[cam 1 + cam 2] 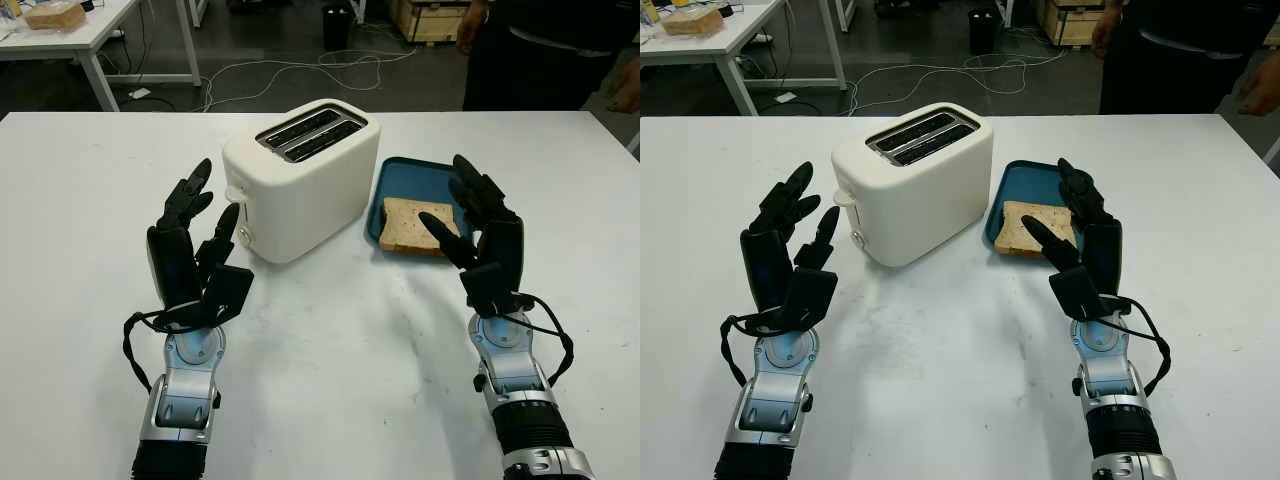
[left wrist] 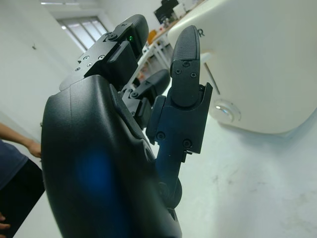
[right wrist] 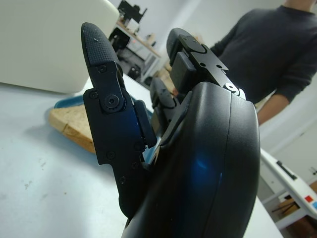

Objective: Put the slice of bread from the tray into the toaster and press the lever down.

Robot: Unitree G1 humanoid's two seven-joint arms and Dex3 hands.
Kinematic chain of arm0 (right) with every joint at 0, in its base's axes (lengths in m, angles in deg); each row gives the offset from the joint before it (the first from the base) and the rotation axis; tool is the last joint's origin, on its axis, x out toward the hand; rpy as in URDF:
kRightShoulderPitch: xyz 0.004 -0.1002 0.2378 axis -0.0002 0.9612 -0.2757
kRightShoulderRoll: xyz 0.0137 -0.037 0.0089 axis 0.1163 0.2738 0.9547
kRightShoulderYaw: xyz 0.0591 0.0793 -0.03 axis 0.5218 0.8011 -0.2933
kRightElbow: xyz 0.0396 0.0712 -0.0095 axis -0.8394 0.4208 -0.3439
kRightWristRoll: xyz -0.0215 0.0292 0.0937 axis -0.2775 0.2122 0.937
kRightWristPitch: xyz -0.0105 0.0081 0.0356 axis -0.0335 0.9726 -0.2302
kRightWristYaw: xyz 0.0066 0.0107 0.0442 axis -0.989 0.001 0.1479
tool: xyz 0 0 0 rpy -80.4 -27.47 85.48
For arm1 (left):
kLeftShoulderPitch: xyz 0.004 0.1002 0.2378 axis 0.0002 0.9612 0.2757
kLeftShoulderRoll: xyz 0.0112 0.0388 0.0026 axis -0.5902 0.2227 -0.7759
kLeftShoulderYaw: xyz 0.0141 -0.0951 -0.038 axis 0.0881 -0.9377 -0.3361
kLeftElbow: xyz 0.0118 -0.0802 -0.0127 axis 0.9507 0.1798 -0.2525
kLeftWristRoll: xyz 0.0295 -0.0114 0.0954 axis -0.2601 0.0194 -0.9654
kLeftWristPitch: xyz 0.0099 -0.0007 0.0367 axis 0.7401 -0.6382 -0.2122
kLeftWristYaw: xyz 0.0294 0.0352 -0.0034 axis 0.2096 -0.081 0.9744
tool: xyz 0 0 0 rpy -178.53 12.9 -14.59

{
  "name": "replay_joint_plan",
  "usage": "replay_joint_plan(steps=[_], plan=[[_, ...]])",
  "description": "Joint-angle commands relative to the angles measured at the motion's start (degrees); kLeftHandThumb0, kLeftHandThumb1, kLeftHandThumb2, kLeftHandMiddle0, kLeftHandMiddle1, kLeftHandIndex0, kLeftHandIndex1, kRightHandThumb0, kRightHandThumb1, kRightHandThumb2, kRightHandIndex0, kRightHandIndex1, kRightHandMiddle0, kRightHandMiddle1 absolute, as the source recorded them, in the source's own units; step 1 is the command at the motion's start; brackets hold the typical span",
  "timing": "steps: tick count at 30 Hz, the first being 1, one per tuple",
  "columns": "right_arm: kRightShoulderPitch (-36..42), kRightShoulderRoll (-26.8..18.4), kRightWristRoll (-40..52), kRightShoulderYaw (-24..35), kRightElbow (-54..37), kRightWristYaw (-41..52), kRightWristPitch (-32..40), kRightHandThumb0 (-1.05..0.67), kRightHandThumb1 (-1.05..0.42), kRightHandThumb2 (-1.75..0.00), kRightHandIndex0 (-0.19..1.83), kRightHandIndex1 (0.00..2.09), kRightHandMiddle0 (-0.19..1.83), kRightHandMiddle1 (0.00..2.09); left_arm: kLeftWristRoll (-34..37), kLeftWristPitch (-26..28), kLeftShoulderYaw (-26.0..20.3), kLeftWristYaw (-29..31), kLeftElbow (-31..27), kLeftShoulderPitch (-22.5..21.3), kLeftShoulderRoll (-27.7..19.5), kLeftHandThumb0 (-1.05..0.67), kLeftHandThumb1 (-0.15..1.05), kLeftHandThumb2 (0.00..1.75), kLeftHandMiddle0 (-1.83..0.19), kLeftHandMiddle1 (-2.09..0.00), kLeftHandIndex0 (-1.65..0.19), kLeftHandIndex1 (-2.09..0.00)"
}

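A cream two-slot toaster (image 1: 300, 180) stands in the middle of the white table, its lever (image 1: 236, 196) on the end facing my left hand. One slice of bread (image 1: 412, 224) lies flat on a blue tray (image 1: 408, 176) just right of the toaster. My right hand (image 1: 478, 222) is open, raised beside the tray's near right corner with its fingers over the slice's right edge. My left hand (image 1: 196, 222) is open and upright, a short way left of the toaster's lever end. In the right wrist view the bread (image 3: 69, 124) sits past the thumb (image 3: 106, 84).
A person in dark clothing (image 1: 545, 50) stands beyond the table's far right edge. Cables (image 1: 300, 70) trail over the floor behind the table. Another white table (image 1: 70, 30) with a box stands at the back left.
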Motion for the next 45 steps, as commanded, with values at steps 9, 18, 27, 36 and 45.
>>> replay_joint_plan(steps=[9,18,27,36,45], plan=[[0.2,-0.1,0.3,-0.1,-0.7,0.4,-1.6,-0.57,-0.88,0.00,0.53,0.01,0.49,0.00,0.0,-0.2,0.4,-0.2,0.1,-0.6,0.1,-0.41,0.92,0.31,-0.51,-0.63,-0.65,-0.02],[0.4,-12.3,-28.8,-6.5,-7.3,-7.4,4.5,-0.62,-0.77,0.00,0.48,0.00,0.49,0.00,0.7,-0.8,0.1,-0.4,0.2,-0.3,0.0,-0.41,0.92,0.31,-0.51,-0.64,-0.65,-0.02],[-4.1,-18.6,-43.8,-16.5,-3.7,-4.9,14.6,-0.62,-0.71,0.00,0.37,0.00,0.40,0.00,0.3,-0.8,0.1,-1.1,0.4,-0.2,0.0,-0.41,0.92,0.31,-0.51,-0.64,-0.66,-0.01],[-7.7,-19.4,-45.8,-22.4,6.7,-5.9,19.0,-0.52,-0.72,-0.01,0.29,0.00,0.31,0.00,0.9,-1.3,0.0,-1.0,0.4,-0.1,-0.3,-0.41,0.92,0.31,-0.51,-0.65,-0.65,-0.01],[-11.8,-18.6,-43.9,-26.0,17.2,-8.9,19.0,-0.50,-0.74,-0.01,0.25,0.00,0.28,0.00,0.6,-0.9,0.1,-1.1,0.0,-0.3,-0.2,-0.41,0.92,0.30,-0.51,-0.65,-0.66,-0.01]])
